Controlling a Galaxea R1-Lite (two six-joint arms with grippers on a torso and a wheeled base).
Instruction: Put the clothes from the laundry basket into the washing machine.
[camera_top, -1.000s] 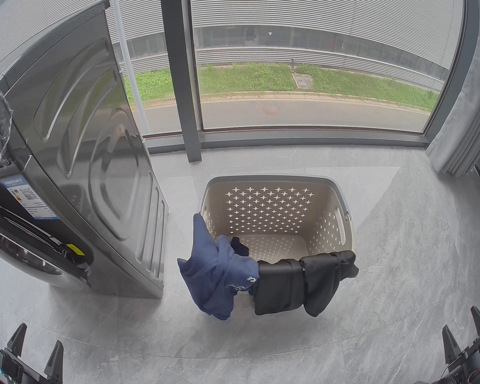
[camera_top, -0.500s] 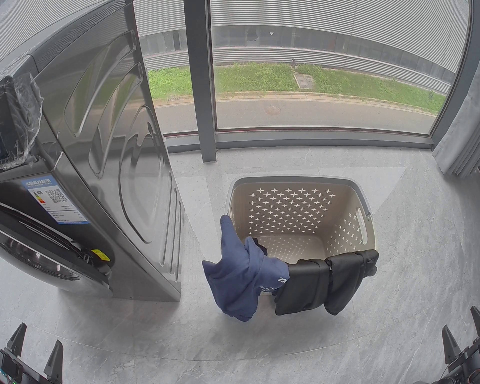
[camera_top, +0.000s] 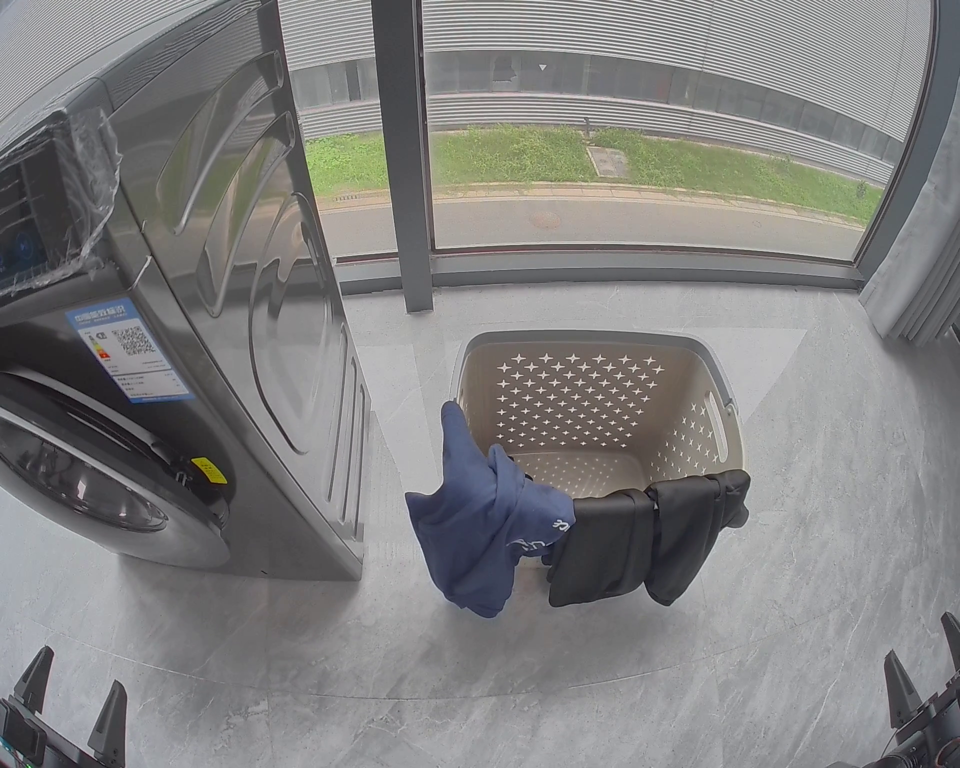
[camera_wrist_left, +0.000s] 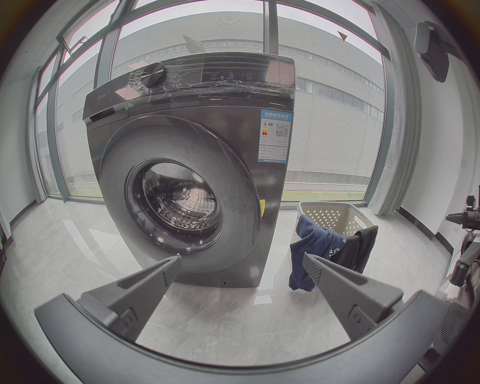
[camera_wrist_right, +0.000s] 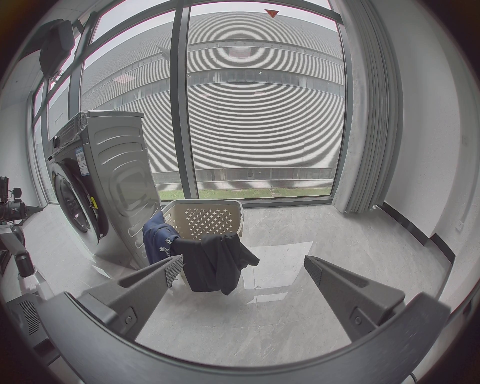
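Two garments, both draped over the near rim of the laundry basket, which sits on the floor just beside the washing machine, on robot's right of it. Blue top: at the corner nearest the machine, hanging mostly outside. Black piece: next to it, touching, half in, half out. Handling est.: soft, light, floppy, not fragile; will sag and trail, may snag on the rim or drag the basket, which is prob. light plastic on smooth tile. Best hold: bunched fold at the rim crest where cloth is thickest, not a loose hem. Left gripper and right gripper: low, near the robot, well apart from the basket; jaws on both spread wide, nothing held. Door looks ajar, glass over drum, so prob. needs opening wider first. Room: open floor btwn robot and basket, also in front of the door. Tight spot is the gap btwn basket and machine side. Window behind basket, curtain far right.
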